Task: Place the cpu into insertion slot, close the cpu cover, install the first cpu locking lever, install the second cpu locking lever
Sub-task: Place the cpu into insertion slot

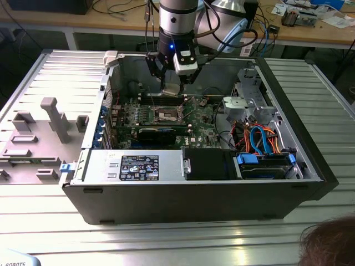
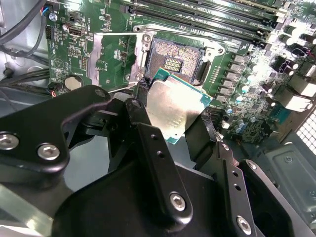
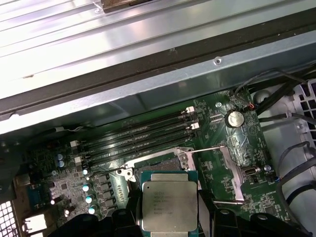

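My gripper [image 1: 172, 87] is shut on the cpu [image 1: 172, 90], a flat silver-grey square chip with a green edge. It hangs a little above the green motherboard [image 1: 202, 119] inside the open computer case. In both wrist views the cpu [image 2: 174, 107] [image 3: 169, 205] sits between the black fingers [image 2: 143, 101] [image 3: 206, 213]. The insertion slot [image 2: 173, 60] [image 3: 159, 163] lies open just beyond the chip, its dark contact field bare. The cpu cover [image 2: 106, 57] [image 3: 232, 173] is swung open beside the slot, with thin lever wires along it.
Long black memory slots [image 3: 138, 138] run behind the socket. A black card [image 1: 161, 133], the power supply [image 1: 133, 166] and a drive cage with orange and blue cables [image 1: 260, 138] fill the case. A grey fixture [image 1: 44, 133] stands at the exterior view's left. A person's hair [image 1: 327, 244] shows at the front.
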You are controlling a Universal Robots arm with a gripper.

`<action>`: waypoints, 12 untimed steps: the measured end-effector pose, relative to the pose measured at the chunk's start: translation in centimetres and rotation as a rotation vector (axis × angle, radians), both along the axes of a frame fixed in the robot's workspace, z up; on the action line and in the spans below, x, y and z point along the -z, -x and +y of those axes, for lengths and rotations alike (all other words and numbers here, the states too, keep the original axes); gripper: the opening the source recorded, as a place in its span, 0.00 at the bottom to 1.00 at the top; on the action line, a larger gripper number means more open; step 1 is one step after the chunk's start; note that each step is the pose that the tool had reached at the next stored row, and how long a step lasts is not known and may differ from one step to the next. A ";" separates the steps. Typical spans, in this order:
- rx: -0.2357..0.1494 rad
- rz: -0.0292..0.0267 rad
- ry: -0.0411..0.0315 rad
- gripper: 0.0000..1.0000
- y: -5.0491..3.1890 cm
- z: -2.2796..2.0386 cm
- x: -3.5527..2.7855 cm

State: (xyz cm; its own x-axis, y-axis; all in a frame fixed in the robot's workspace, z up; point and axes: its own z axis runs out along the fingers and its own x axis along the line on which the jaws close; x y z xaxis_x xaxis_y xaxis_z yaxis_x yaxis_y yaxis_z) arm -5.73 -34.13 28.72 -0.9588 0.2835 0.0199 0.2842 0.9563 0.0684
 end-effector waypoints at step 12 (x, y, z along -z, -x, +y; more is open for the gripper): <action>0.024 -0.0001 0.0000 0.55 0.00 0.00 0.02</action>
